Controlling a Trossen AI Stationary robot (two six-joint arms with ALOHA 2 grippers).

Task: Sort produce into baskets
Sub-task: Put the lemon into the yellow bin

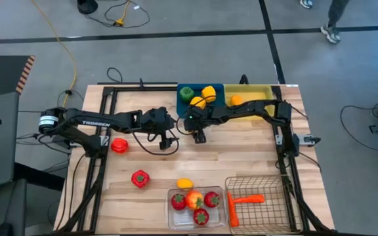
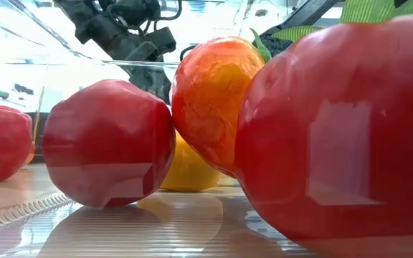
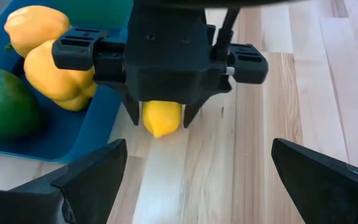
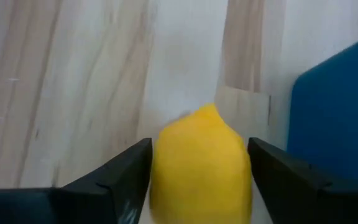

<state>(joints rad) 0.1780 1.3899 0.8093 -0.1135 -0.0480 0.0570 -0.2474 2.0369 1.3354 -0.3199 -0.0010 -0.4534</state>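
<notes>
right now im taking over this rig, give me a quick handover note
Right end effector: fingers either side of a lemon on the table beside the blue tray, closing, not clearly gripped.
Left end effector: open, empty, facing it.
Done: peppers in blue tray, orange in yellow tray, four red or orange pieces in the clear bin, carrots in the wire basket.
Left: this lemon, two red pieces and a yellow one loose on the table.
</notes>
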